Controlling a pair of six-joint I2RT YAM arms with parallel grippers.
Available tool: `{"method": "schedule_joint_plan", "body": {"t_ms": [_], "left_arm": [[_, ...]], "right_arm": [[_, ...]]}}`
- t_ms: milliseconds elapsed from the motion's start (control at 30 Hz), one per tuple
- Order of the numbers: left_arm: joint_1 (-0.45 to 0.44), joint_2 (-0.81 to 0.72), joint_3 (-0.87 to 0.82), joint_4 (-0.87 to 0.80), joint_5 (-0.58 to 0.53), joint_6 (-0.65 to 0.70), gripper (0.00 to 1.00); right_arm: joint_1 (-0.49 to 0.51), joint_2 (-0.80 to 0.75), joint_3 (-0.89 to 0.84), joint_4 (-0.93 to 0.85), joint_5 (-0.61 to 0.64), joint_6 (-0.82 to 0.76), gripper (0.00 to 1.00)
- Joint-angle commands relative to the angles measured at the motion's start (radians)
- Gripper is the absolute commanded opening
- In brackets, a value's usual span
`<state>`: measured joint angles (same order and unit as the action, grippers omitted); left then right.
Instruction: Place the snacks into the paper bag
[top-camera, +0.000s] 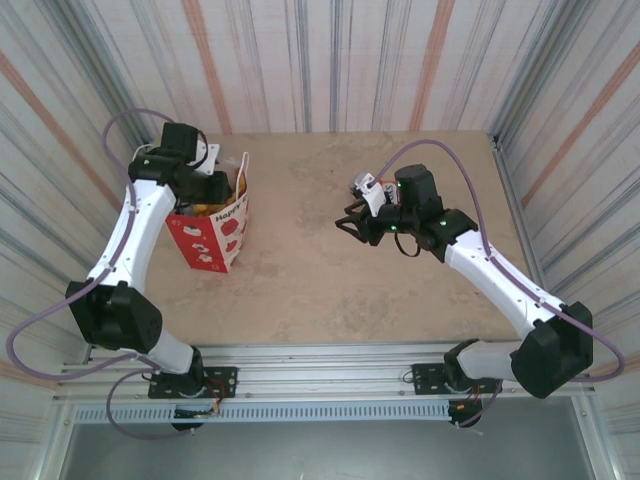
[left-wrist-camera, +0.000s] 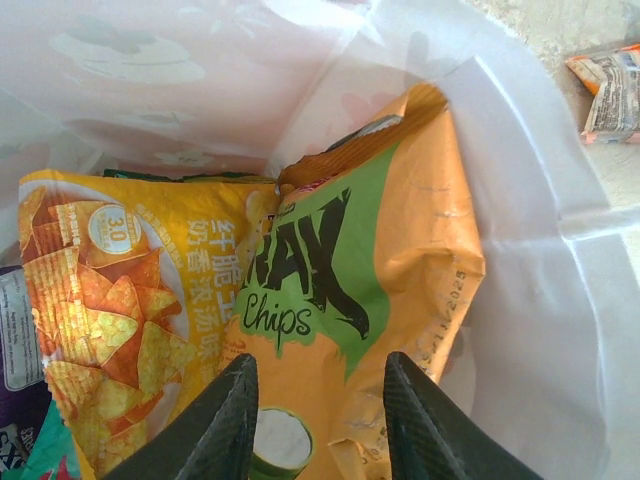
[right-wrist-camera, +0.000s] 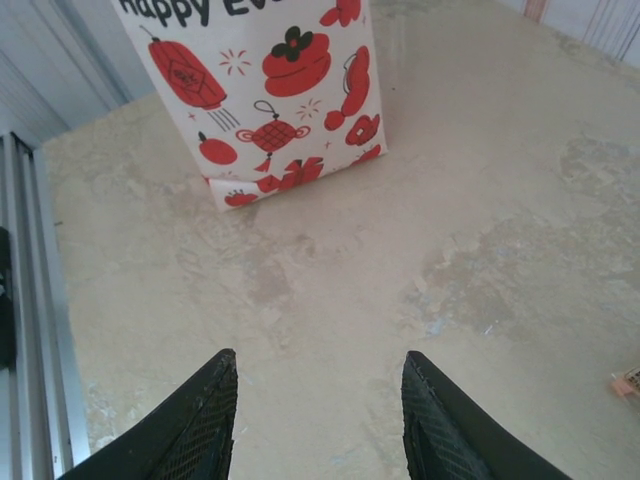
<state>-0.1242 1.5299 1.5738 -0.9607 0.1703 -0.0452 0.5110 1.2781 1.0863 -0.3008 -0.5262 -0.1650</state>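
DESK (top-camera: 300, 290), LEFT TO RIGHT: The left arm (top-camera: 128, 235) reaches into the open top of the paper bag (top-camera: 213, 242), which stands near the desk's left edge. Inside the bag, slivers of a purple packet (left-wrist-camera: 14, 420) and a teal packet (left-wrist-camera: 45, 462) are cut off at the frame's corner. A yellow packet (left-wrist-camera: 100, 290) lies beside them, overlapped by an orange packet (left-wrist-camera: 400, 250) lettered "Chips", its upper word partly lost in a crease. The left jaws stand parted just above this orange packet, released and grasping nothing. Past the bag's white wall, an orange-red packet (left-wrist-camera: 608, 90) lies on the desk, cropped by the frame's edge. Farther right, the right arm (top-camera: 500, 275) holds the right jaws high over bare desk, well apart from the bag. They are parted, with nothing between them. A pinkish corner (right-wrist-camera: 630, 385) at the edge of the right wrist view is too small to identify.
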Motion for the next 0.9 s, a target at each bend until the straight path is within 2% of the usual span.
{"method": "schedule_joint_plan", "body": {"t_ms": [0,133,467,700,867], "left_arm": [[-0.004,-0.046,-0.003,0.013,0.039,-0.022,0.39],[-0.015,-0.061,0.025,0.009,0.065,-0.027,0.48],[-0.021,-0.086,-0.025,0.047,0.088,-0.028,0.50],[-0.021,-0.042,-0.064,0.053,0.071,-0.030,0.44],[-0.021,-0.025,-0.079,0.069,0.073,-0.041,0.28]], "right_arm": [[0.000,-0.003,0.038,-0.036,0.009,0.043,0.46],[0.000,0.001,0.041,-0.046,0.012,0.045,0.46],[-0.008,0.007,0.049,-0.059,-0.010,0.076,0.48],[-0.018,-0.010,0.041,-0.075,-0.015,0.076,0.48],[-0.032,-0.022,0.021,-0.068,-0.029,0.087,0.48]]}}
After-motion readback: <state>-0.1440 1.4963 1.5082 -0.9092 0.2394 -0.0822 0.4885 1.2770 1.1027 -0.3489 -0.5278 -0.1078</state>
